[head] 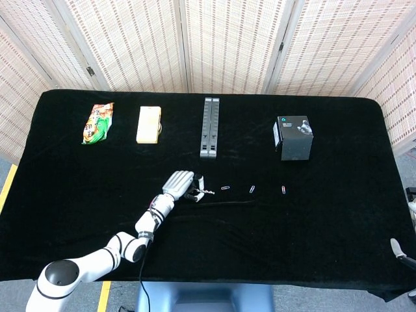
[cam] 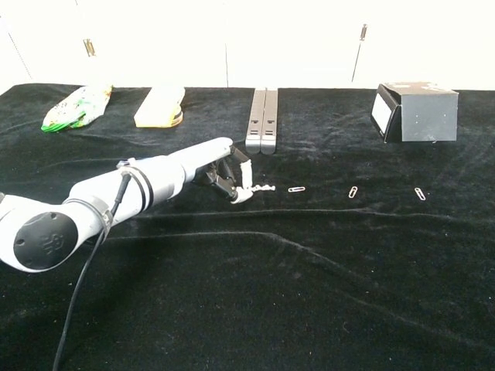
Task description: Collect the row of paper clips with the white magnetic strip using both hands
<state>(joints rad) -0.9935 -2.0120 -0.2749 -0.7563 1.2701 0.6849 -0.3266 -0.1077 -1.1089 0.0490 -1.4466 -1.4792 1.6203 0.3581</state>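
Observation:
My left hand (head: 180,184) (cam: 220,164) rests low over the black cloth and pinches a short white magnetic strip (cam: 244,176) (head: 200,181). A paper clip (cam: 264,188) clings to the strip's lower end, pointing right. Three more paper clips lie in a row to its right: the nearest (head: 225,188) (cam: 296,188), the middle one (head: 251,189) (cam: 353,192) and the far one (head: 283,190) (cam: 420,193). Only a fingertip of my right hand (head: 395,246) shows at the right edge of the head view, far from the clips.
Along the back of the table (head: 338,214) lie a snack packet (head: 97,123), a yellow block (head: 149,123), a long grey bar (head: 208,127) and a black box (head: 294,137). A fold in the cloth (cam: 255,236) runs in front of the clips.

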